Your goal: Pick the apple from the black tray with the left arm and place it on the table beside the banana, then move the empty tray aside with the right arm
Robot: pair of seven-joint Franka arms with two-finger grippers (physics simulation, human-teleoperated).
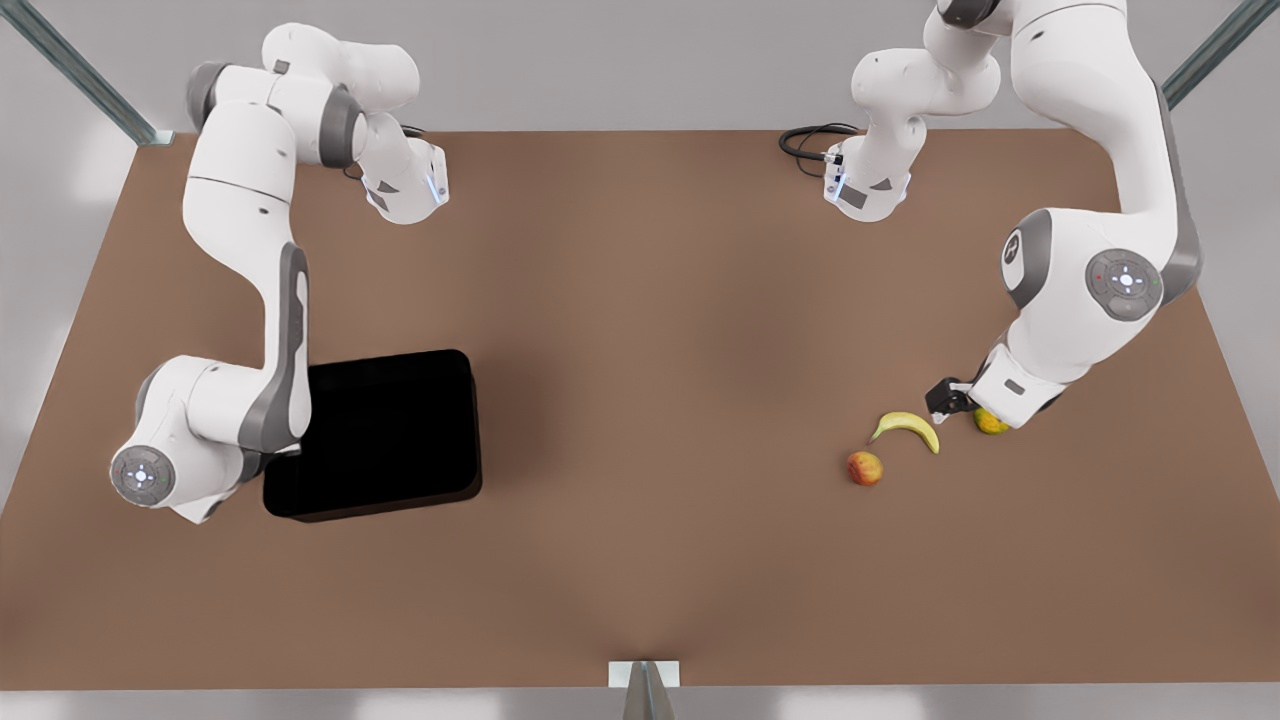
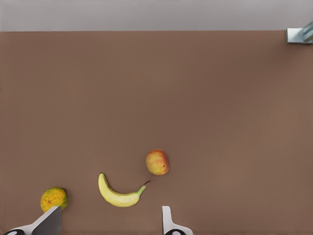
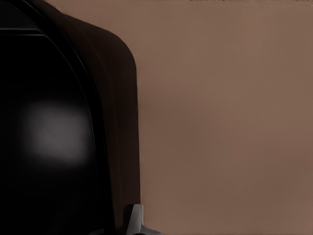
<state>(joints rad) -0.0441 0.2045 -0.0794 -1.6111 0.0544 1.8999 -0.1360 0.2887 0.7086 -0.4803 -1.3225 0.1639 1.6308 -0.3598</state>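
- Left pincer: fingers spread apart, holding nothing, hanging over the surface on the front view's right, just beside the fruit.
- Closest to it: a round yellow-green fruit, next to one fingertip in the left wrist view and partly under the arm's wrist in the front view.
- Banana between that fruit and the apple, lying flat, stem tip toward the apple.
- Apple on the bare surface just beside the banana, not touching it.
- Right pincer at the rim of the black tray on the front view's left; one fingertip visible against the rim's outer side; cannot tell whether apart or together.
- Tray lying flat, nothing in it, well apart from the fruit.
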